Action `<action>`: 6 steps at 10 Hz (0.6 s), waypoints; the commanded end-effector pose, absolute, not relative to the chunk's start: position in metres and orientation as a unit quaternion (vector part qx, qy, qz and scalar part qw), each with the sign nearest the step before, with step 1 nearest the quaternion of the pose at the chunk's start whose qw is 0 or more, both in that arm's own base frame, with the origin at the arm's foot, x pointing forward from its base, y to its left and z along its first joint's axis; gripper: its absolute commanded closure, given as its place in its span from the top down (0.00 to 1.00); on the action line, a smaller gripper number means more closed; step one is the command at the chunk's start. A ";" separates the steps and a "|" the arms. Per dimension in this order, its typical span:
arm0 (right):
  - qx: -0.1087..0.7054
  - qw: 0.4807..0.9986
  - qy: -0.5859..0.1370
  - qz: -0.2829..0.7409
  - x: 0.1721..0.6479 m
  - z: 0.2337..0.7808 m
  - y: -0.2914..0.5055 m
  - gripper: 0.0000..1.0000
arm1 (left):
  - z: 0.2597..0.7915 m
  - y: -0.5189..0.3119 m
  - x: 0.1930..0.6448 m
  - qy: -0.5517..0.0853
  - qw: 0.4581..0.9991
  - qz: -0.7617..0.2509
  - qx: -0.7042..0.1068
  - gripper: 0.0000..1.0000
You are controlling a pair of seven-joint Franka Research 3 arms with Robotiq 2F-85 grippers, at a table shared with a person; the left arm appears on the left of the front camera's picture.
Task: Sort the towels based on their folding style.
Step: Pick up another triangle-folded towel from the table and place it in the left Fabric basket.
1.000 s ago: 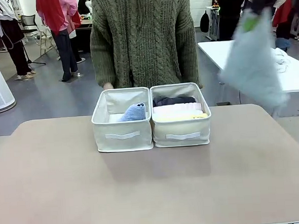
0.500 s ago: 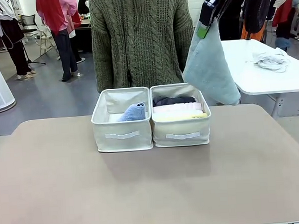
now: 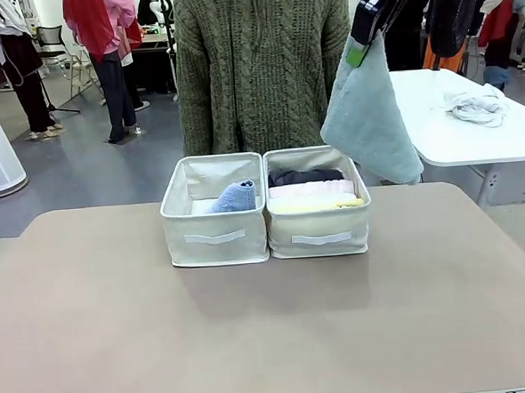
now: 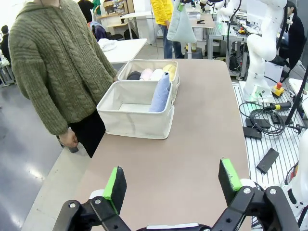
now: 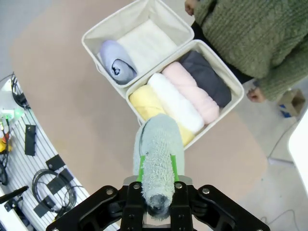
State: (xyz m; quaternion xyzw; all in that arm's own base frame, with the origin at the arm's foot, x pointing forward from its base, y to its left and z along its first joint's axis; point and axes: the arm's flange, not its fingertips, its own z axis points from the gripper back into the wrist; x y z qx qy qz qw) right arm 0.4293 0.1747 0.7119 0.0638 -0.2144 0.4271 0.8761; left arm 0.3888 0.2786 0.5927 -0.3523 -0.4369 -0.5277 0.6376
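Right wrist view: right pincer (image 5: 157, 168) pinching pale blue-grey towel (image 5: 159, 137), hanging above table (image 5: 72, 96). Left pincer (image 4: 172, 182) spread wide. Bins (image 3: 217, 248) carry plain white strips.

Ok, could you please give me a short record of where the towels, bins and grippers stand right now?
right gripper: shut on pale blue-grey towel, raised high near the right bin, towel hanging down
left gripper: open, nothing between its fingers
left bin: periwinkle cone
right bin: yellow roll, white roll, pink roll, dark grey roll, side by side
person: standing behind the bins
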 end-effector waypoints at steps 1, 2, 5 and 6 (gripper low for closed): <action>0.053 0.857 -0.214 0.466 0.453 0.713 0.198 0.18 | 0.593 0.278 0.386 -0.437 0.638 -0.528 -0.352 1.00; 0.046 0.843 -0.217 0.491 0.476 0.715 0.219 0.18 | 0.593 0.278 0.386 -0.437 0.638 -0.528 -0.352 1.00; 0.069 0.789 -0.258 0.553 0.530 0.711 0.270 0.18 | 0.593 0.278 0.386 -0.437 0.638 -0.528 -0.352 1.00; 0.085 0.768 -0.283 0.568 0.545 0.708 0.288 0.18 | 0.593 0.278 0.386 -0.437 0.638 -0.528 -0.352 1.00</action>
